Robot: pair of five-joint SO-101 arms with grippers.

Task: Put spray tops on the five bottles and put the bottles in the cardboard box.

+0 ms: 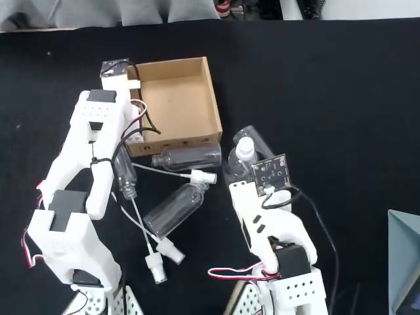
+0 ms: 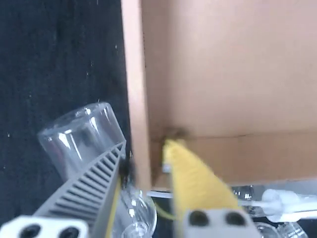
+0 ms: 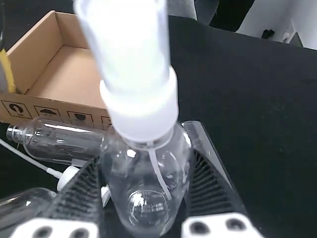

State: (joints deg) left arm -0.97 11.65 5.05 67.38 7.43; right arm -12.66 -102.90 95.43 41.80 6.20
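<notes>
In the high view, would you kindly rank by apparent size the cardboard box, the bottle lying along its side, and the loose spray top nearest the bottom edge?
Largest: cardboard box.
Next: bottle.
Smallest: spray top, though its thin tube makes it nearly bottle-long.

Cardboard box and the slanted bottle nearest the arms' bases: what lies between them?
High view: a capless bottle on its side, then a spray top.

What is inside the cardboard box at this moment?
Nothing that can be seen: in the high view the cardboard box has a bare floor. The left arm overhangs the corner nearest it, so that small part is covered there.
</notes>
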